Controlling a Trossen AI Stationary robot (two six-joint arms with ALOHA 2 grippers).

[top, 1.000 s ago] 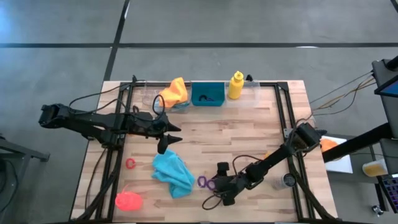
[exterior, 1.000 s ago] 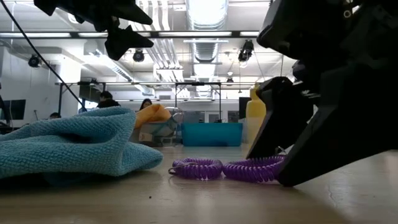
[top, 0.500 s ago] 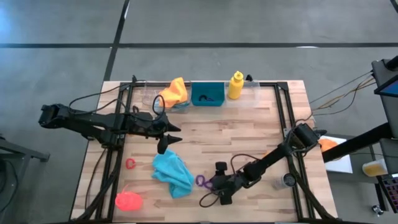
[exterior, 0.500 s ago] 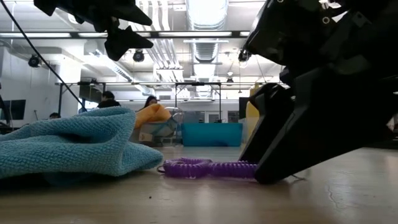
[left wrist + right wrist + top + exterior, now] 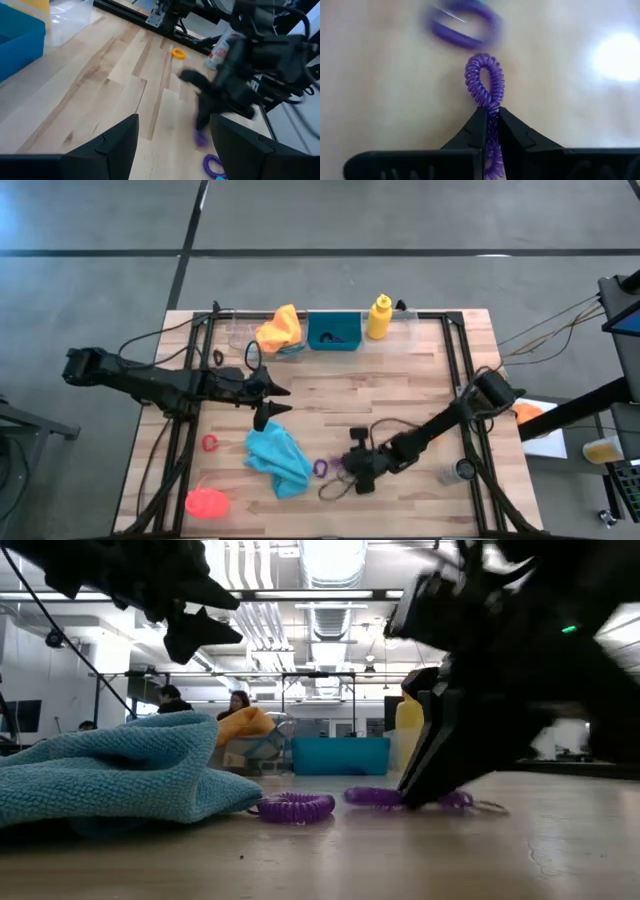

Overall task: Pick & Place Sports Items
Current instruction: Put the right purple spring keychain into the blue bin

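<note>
**Purple coil ring pinched by the right jaws on the tabletop**

Two small purple rings of coiled, spring-like cord are seen near the front middle of the wooden tabletop (image 5: 400,395). One purple coil ring (image 5: 485,80) is squeezed into a narrow loop, its lower part pinched between the jaws of the right gripper (image 5: 488,116). The second purple ring (image 5: 292,807) lies flat and loose just beside the edge of the crumpled teal cloth (image 5: 277,457); in the low view the two rings are seen close together but apart.

The right arm is stretched low across the tabletop from the right edge toward the middle, with its gripper tilted down at the held ring. The left gripper (image 5: 276,400) is held above the tabletop behind the teal cloth, its jaws spread and nothing between them.

A red ring (image 5: 209,443) and a round pink-red toy (image 5: 207,502) lie at the front left. An orange cloth (image 5: 279,329), a teal bin (image 5: 333,332) and a yellow bottle (image 5: 378,317) stand along the back edge.
</note>
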